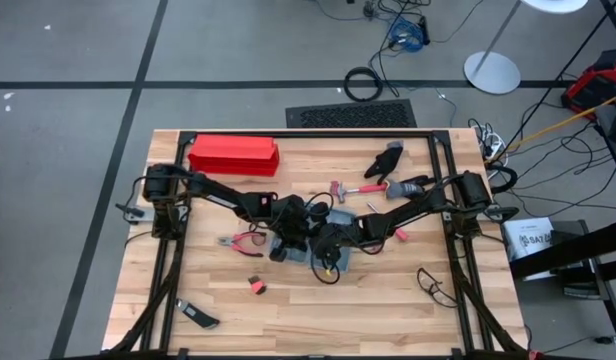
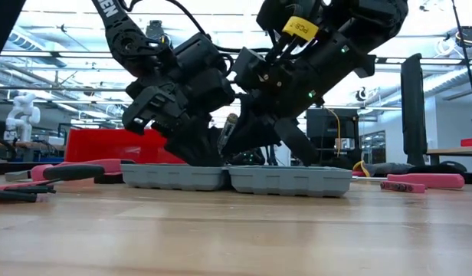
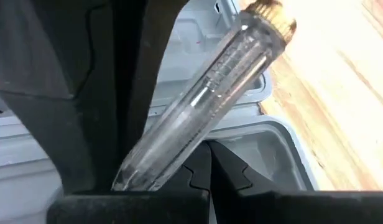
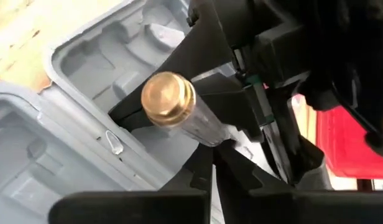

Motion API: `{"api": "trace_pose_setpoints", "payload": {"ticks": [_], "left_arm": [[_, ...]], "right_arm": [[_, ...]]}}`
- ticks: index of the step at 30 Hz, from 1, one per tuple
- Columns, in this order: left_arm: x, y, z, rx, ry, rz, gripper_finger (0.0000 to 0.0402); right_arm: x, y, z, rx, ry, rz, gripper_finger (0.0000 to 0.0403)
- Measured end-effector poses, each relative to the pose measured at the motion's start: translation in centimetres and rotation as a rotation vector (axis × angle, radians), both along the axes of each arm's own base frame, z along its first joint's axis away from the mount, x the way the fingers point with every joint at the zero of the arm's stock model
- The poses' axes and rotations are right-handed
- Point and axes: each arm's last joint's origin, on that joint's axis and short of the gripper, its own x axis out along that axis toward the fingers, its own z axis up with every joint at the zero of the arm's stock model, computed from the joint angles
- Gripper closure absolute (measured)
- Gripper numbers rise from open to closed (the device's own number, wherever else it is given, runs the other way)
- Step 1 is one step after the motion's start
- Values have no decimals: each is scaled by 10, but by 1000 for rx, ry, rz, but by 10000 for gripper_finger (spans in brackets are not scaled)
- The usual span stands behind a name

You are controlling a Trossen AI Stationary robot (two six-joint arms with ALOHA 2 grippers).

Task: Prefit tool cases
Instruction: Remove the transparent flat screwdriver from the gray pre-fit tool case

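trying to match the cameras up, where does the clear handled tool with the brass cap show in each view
High view: hidden beneath the two grippers at table centre.
Low view: clear-handled tool slants between the two arms, above the open tool case.
Left wrist view: tool runs diagonally across the middle.
Right wrist view: brass cap at centre.
Shared landmark: the grey tool case.

Clear tool's (image 3: pixel 198 106) lower end behind dark jaws (tip unseen), case (image 3: pixel 272 149) cut off.
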Motion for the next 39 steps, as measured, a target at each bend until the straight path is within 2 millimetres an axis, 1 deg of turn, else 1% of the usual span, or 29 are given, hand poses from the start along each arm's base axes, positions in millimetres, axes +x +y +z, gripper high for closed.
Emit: {"api": "trace_pose_setpoints", "payload": {"ticks": [3,5,10,14,17,19,21,24,28,30,32,35,39], "left_arm": [[-3,0,10,10,-6,12,401],[-4,1,21,7,-38,18,401],[-9,0,48,-1,-94,28,401],[-14,0,71,17,-163,57,401],[-20,2,81,54,-166,102,401],[-25,3,85,113,-142,149,401],[-30,6,92,198,-146,214,401],[-37,9,107,304,-188,284,401],[-53,12,134,428,-264,363,400],[-63,13,146,471,-281,390,392],[-74,14,155,488,-287,410,375],[-88,13,165,501,-281,426,338],[-95,15,167,529,-243,485,292]], "right_arm": [[-4,5,1,-27,21,-30,400],[-8,10,1,-60,45,-47,401],[-24,20,16,-116,95,-106,401],[-39,19,31,-68,110,-217,402],[-48,15,43,44,86,-326,400],[-50,9,50,186,33,-414,393],[-49,3,58,343,17,-421,378],[-46,-5,60,477,24,-410,346],[-36,-15,57,512,14,-427,295],[-28,-18,55,527,17,-428,270],[-17,-19,56,551,20,-421,250],[0,-19,54,539,59,-432,227],[20,-18,45,508,143,-457,212]]}}
